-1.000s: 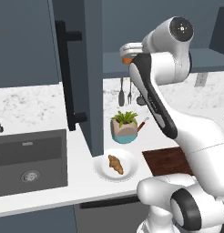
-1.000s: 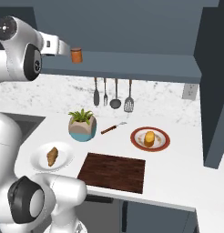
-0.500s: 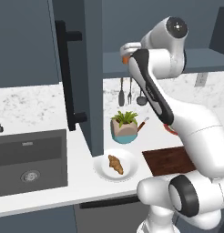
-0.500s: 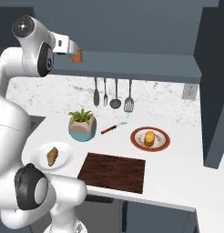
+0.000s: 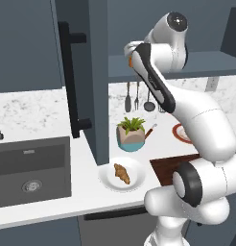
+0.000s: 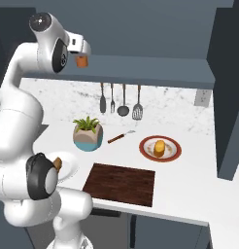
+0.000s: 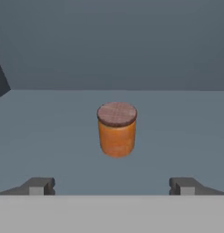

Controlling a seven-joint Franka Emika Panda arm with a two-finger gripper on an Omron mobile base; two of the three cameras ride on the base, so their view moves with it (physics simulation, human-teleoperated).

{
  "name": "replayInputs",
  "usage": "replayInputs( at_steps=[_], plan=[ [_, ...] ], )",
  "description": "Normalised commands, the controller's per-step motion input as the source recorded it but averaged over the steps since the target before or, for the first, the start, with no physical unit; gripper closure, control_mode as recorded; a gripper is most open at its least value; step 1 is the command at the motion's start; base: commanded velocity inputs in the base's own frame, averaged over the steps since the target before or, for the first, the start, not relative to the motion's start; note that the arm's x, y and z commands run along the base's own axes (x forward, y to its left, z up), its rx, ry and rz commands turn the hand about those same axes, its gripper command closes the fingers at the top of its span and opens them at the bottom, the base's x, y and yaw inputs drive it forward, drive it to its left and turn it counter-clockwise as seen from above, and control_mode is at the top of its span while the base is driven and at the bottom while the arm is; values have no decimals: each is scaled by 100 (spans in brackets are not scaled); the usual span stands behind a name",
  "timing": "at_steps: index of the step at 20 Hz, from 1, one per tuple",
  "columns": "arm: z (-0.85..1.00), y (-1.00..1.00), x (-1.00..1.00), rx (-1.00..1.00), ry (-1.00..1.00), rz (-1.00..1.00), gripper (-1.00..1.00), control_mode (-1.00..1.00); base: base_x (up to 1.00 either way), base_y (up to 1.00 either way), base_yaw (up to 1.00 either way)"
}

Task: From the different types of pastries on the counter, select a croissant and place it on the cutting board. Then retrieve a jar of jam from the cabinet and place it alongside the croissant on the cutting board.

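Observation:
The jar of jam (image 7: 117, 129), orange with a brown lid, stands upright on the grey shelf (image 6: 141, 68) of the cabinet (image 5: 98, 72). My gripper (image 7: 112, 185) is open and faces the jar from a short way off, not touching it. From the right the gripper (image 6: 82, 51) shows just above the jar of jam (image 6: 82, 61). The croissant (image 5: 121, 173) lies on a white plate (image 5: 110, 185) on the counter (image 6: 189, 180). The cutting board (image 6: 120, 184) is bare. The other pastry, a yellow-orange bun (image 6: 160, 147), sits on a red-rimmed plate (image 6: 172, 154).
The cabinet door stands open, with its black bar handle (image 5: 72, 81) to the arm's left. A potted plant (image 6: 88, 136) stands behind the board. Utensils (image 6: 119, 99) hang on the back wall, and a small tool (image 6: 120, 137) lies on the counter. A sink (image 5: 31, 166) is at the left.
The hand has moved in along the shelf toward the jar and now sits close to it. The jaws have stayed open. The jar, the pastries and the board have not moved.

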Motion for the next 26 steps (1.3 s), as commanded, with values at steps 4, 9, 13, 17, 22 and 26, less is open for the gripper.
replayInputs(
  at_steps=[4,9,13,17,22,26],
  plan=[
    [-16,0,17,0,0,0,-100,-100,0,0,0],
    [-19,0,16,0,0,0,-100,-100,0,0,0],
    [-19,0,20,-2,-4,0,-100,-100,0,0,0],
    [-8,0,29,0,-4,0,-100,-100,0,0,0],
    [-2,0,34,0,0,0,-100,-100,0,0,0],
    [0,-7,29,0,0,0,-100,-100,0,0,0]
  ],
)
